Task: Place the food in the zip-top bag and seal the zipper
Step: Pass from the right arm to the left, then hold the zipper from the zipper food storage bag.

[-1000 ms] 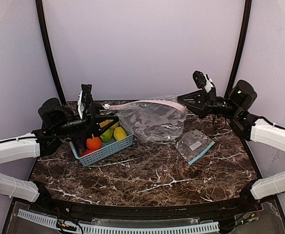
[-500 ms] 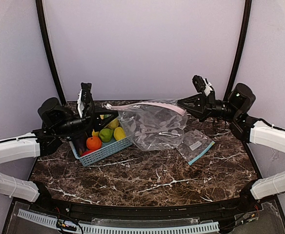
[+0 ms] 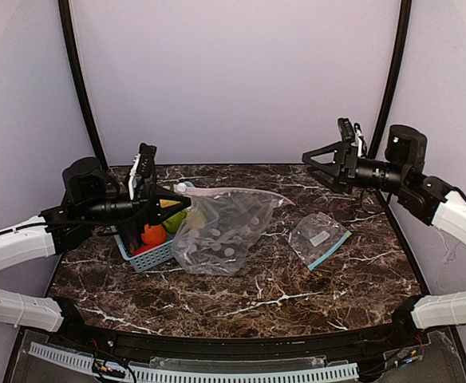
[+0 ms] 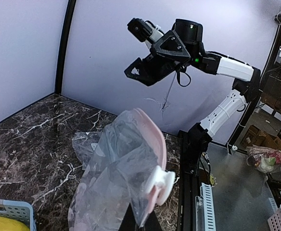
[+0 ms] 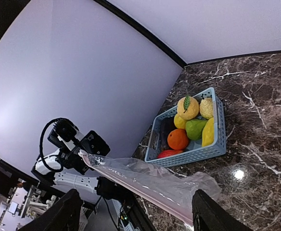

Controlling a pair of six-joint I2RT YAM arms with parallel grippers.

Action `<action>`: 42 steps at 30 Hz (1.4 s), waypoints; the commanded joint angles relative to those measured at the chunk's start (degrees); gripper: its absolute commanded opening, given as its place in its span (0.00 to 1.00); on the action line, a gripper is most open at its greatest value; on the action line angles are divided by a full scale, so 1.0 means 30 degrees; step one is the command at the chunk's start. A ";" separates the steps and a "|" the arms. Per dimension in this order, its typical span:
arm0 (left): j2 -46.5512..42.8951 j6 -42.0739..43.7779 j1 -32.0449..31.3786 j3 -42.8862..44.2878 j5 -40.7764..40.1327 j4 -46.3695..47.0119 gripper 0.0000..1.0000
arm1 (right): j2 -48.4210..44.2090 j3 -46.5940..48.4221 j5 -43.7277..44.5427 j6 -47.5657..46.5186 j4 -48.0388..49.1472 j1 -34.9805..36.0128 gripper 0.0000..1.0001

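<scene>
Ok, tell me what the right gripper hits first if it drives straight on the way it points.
Probably the zip-top bag, its pink zipper edge: it lies between the open fingers in the right wrist view. Depth is unclear; the right gripper might pass above it toward the left gripper holding it.

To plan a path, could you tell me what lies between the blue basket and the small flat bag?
In the top view, the clear zip-top bag sags there, its left end pinched by the left gripper.
</scene>
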 commanded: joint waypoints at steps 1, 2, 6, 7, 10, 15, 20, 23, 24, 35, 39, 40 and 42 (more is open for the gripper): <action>-0.0176 0.1866 -0.0085 0.1799 0.1840 -0.5640 0.01 | -0.0832 0.1495 0.3914 -0.6256 -0.5711 0.0118 0.79; 0.0099 0.1933 -0.0097 0.2109 0.2215 -0.6672 0.01 | -0.0734 0.1741 0.3982 -0.7063 -0.5995 0.0333 0.78; 0.1191 0.2505 -0.0087 0.4263 0.4155 -0.9431 0.01 | -0.0047 0.2852 0.3797 -1.0564 -0.6025 0.2394 0.72; 0.1503 0.2954 -0.0079 0.4455 0.4308 -1.0242 0.01 | 0.0232 0.3240 0.3752 -1.1264 -0.5972 0.3060 0.70; 0.1967 0.3752 -0.0097 0.5121 0.4053 -1.1517 0.01 | 0.1362 0.4434 0.3443 -1.2745 -0.5866 0.4896 0.67; 0.2406 0.3885 -0.0087 0.5346 0.4303 -1.1744 0.01 | 0.3463 0.6087 0.3548 -1.3852 -0.5332 0.7137 0.56; 0.2444 0.3806 -0.0101 0.5364 0.4253 -1.1745 0.01 | 0.5685 0.7331 0.4456 -1.4253 -0.4840 0.8661 0.55; 0.2487 0.3725 -0.0094 0.5336 0.4211 -1.1743 0.01 | 0.6897 0.8245 0.5669 -1.4232 -0.4763 0.9624 0.54; 0.2506 0.3670 -0.0083 0.5346 0.4168 -1.1743 0.01 | 0.7237 0.8554 0.6666 -1.4330 -0.4884 1.0076 0.54; 0.2492 0.3365 -0.0094 0.5404 0.3723 -1.1276 0.01 | 0.9539 1.1125 1.2445 -1.4990 -0.5300 1.3409 0.49; 0.2483 0.3286 -0.0099 0.5399 0.3603 -1.1192 0.01 | 1.0303 1.1912 1.4072 -1.5117 -0.5933 1.3793 0.44; 0.2449 0.3273 -0.0101 0.5404 0.3580 -1.1202 0.01 | 1.0413 1.2026 1.4239 -1.5096 -0.6074 1.3805 0.43; 0.2402 0.3266 -0.0098 0.5393 0.3546 -1.1192 0.01 | 1.0485 1.2118 1.4339 -1.5061 -0.6109 1.3898 0.41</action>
